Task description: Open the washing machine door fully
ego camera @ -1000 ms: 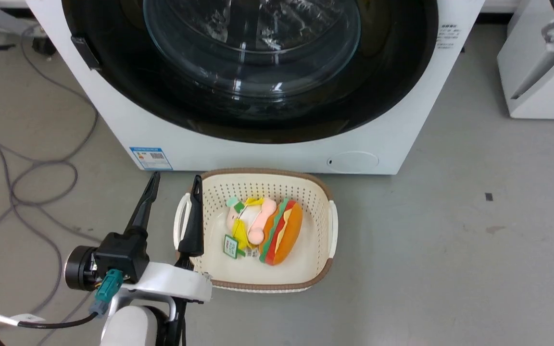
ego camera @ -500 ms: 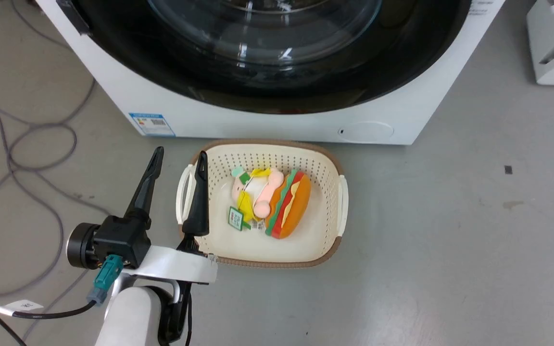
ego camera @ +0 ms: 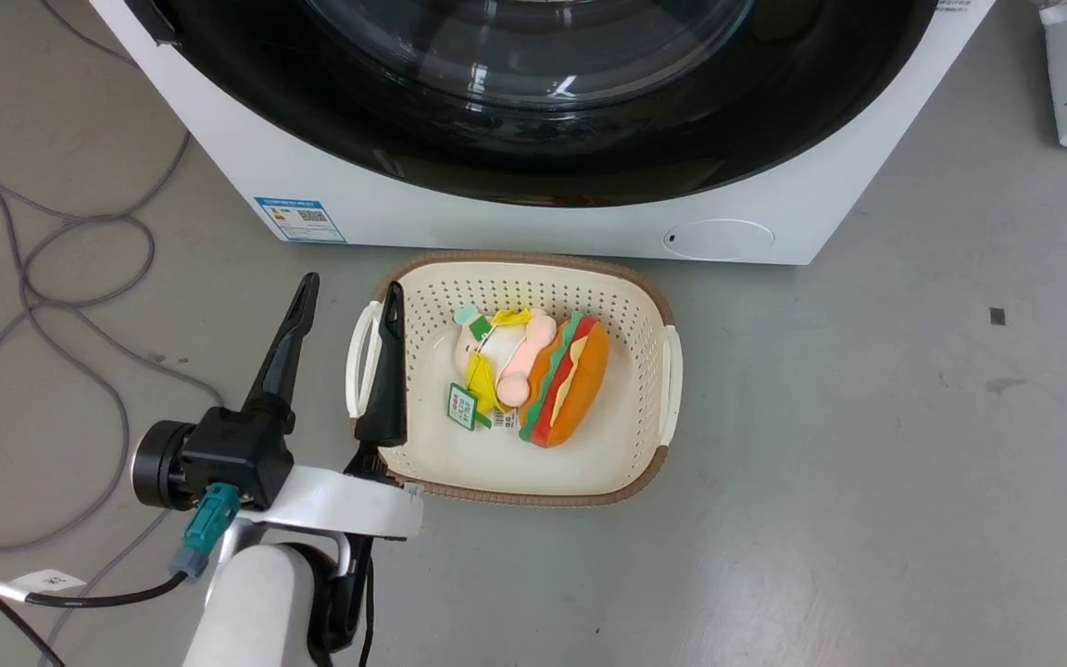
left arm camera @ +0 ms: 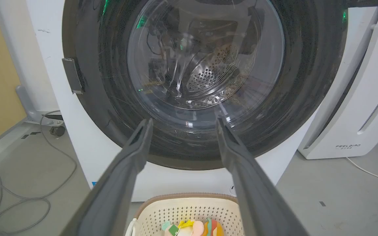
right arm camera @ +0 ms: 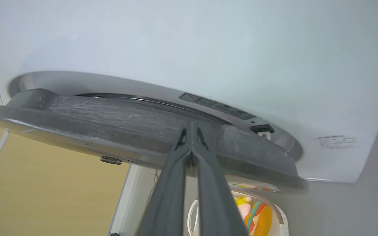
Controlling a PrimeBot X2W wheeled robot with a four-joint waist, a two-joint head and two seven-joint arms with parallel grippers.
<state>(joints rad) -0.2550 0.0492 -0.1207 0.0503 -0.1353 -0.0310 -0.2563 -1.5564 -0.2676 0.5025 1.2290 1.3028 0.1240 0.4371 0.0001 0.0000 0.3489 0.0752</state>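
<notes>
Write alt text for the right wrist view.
The right gripper, fingers shut, points its tips at the dark rim of the washing machine door, which stands ajar from the white washing machine. A basket of toys sits below.

Glossy black washing machine door (left arm camera: pixel 205 65), clear glass centre; plastic basket (ego camera: pixel 646 306); seemingly plush burger (ego camera: pixel 572 382).

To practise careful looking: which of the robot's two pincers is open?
The left pincer: its fingers stand wide apart near the basket. The right pincer has fingers pressed together by the washing machine door.
</notes>
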